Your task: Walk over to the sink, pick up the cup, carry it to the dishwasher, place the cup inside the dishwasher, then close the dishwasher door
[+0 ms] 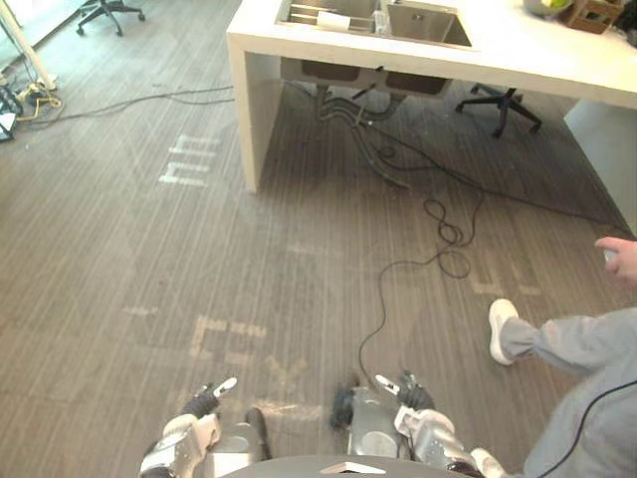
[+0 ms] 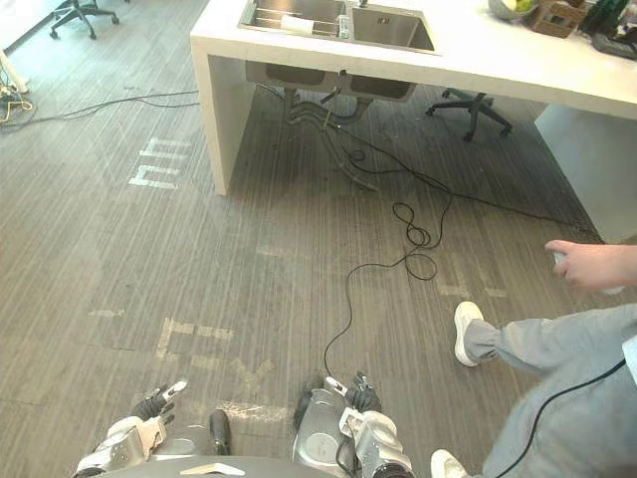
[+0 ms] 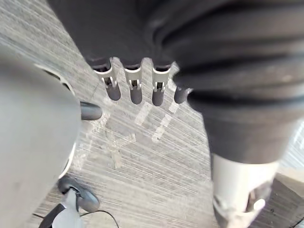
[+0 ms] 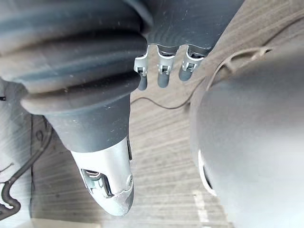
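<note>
The steel double sink [image 1: 418, 25] is set in a white counter [image 1: 518, 55] far ahead at the top of the eye views. A small clear cup-like thing [image 1: 383, 22] stands between the two basins, too small to tell more. A rack with a pale item [image 1: 333, 20] lies in the left basin. My left hand [image 1: 206, 401] and right hand [image 1: 410, 392] hang low at the bottom edge above the floor. Both have relaxed, nearly straight fingers [image 3: 135, 90] [image 4: 161, 71] and hold nothing.
A person stands at the right with a grey trouser leg, a white shoe [image 1: 501, 329] and a hand [image 1: 622, 261] held out. Black cables [image 1: 448, 234] trail over the wood floor from under the counter. Office chairs stand behind the counter [image 1: 503, 100] and far left [image 1: 105, 12].
</note>
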